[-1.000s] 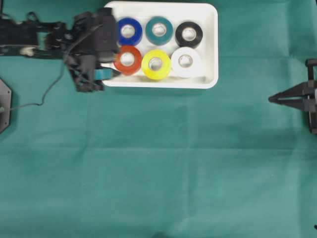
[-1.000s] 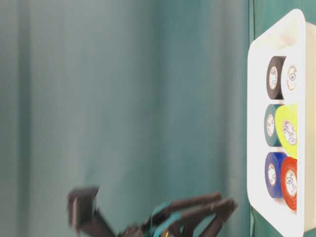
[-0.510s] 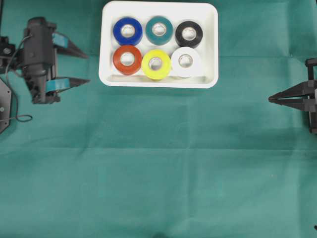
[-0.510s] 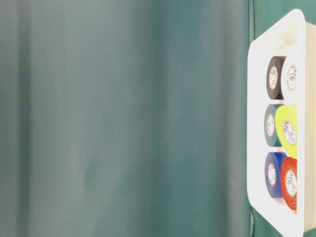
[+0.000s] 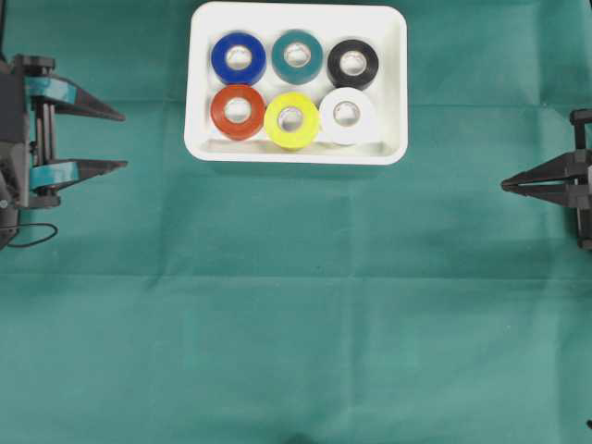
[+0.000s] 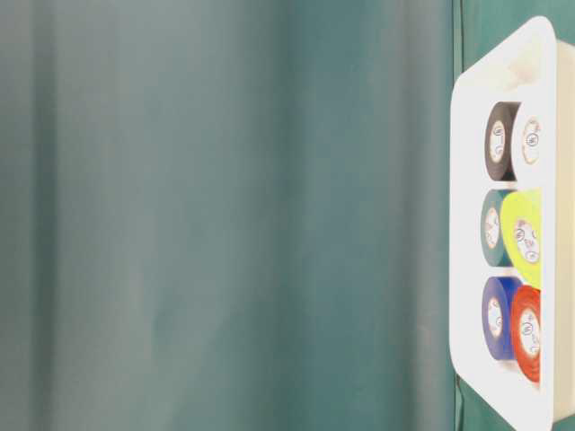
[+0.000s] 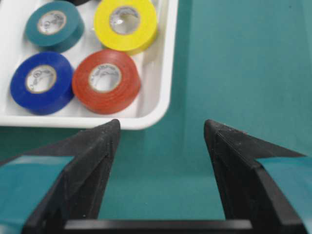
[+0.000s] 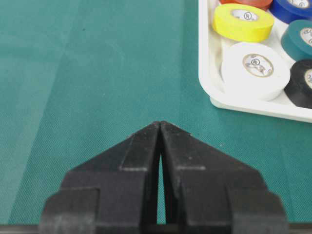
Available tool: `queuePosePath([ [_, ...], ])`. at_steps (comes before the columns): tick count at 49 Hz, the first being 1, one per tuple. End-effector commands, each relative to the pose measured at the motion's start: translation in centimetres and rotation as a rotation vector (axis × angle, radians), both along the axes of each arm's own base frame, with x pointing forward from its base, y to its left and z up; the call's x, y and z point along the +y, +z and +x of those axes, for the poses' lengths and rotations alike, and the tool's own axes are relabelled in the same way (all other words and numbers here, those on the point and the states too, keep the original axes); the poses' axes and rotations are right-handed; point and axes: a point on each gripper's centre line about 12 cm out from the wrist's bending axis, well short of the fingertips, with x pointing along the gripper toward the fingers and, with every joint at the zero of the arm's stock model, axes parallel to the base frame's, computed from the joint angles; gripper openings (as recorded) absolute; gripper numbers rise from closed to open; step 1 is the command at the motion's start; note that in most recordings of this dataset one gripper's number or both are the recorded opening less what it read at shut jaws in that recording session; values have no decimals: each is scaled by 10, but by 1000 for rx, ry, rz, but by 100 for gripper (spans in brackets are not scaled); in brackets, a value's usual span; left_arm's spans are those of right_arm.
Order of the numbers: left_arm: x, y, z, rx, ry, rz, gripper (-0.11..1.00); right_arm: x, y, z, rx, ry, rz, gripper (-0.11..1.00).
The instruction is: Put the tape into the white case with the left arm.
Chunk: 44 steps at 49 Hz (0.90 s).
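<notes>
The white case (image 5: 392, 92) holds six tape rolls (two rows of three), the red roll (image 5: 238, 110) nearest the left gripper (image 5: 122, 141), whose fingers are spread and empty, apart from it. Right gripper (image 5: 506, 185): fingertips together.

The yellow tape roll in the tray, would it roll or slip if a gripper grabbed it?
The yellow tape roll lies flat, so it probably won't roll. Its stiff ring shape should resist squeezing. Neighbouring rolls touch it inside the white case, so finger room looks tight.
</notes>
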Motion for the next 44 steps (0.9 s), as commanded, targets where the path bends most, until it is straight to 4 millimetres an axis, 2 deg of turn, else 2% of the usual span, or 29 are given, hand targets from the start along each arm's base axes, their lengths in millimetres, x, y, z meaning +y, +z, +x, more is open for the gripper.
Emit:
queuePosePath([
  [1,-3,3,-1,-28,-11,2,69,0,5,2,-17,1,-2,-10],
  [25,-30,9,-25,-138,-152,9,68,0,4,2,-14,1,-2,-10],
  [44,-33,1,-28,-132,-170,7,68,0,5,2,-15,1,-2,-10],
])
